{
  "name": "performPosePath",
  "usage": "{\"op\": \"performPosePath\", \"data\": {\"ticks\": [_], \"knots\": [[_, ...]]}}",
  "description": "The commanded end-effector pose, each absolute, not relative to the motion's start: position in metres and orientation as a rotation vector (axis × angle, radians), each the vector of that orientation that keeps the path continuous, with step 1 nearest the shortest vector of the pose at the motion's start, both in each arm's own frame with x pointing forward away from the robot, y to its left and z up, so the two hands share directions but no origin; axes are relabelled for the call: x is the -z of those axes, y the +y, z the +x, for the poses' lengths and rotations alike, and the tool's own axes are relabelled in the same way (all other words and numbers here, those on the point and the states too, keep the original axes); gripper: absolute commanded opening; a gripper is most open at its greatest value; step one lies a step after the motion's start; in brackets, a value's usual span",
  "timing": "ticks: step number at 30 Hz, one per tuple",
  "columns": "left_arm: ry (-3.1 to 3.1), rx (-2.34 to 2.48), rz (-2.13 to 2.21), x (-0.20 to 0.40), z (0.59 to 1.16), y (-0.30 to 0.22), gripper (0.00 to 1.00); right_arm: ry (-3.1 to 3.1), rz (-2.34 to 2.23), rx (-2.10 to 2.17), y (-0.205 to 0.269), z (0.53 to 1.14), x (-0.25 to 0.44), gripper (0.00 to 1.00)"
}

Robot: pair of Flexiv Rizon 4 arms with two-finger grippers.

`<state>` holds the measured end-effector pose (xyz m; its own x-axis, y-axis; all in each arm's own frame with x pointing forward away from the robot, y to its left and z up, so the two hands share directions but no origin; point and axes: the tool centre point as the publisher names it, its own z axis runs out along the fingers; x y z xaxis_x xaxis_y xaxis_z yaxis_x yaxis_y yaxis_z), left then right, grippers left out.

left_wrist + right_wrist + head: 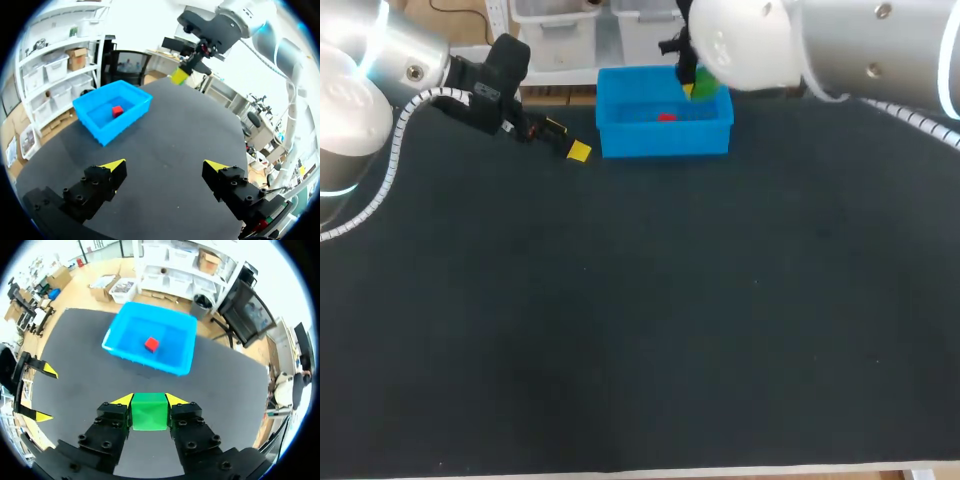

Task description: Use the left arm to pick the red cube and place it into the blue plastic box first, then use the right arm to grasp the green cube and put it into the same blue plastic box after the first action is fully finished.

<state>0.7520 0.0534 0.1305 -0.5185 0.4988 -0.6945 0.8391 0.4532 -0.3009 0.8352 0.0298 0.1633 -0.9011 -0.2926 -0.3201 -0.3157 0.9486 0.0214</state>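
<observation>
Pinched between the right pincer's (148,401) yellow tips is the green cube (148,412), held aloft near the far right corner of the blue box (112,342). Inside the box, on its floor, lies the red cube (151,344). Just beside the box, on its left, hangs the left pincer (165,167), fingers spread wide with nothing between them, well above the dark desk (640,320) that carries the box.
</observation>
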Motion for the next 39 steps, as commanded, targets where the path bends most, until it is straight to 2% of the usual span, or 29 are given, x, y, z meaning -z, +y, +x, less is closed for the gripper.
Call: {"op": "performPosePath", "data": {"ticks": [1,14,39], "knots": [[2.182,0.869,1.116,-0.129,0.752,0.054,1.0,2.766,-0.473,-0.144,0.022,0.845,-0.169,0.0],[2.182,0.869,1.116,-0.129,0.752,0.054,1.0,2.589,-0.639,-0.429,0.023,0.891,-0.18,0.0],[2.182,0.869,1.116,-0.129,0.752,0.054,1.0,2.421,-0.928,-0.723,0.042,0.966,-0.159,0.0]]}}
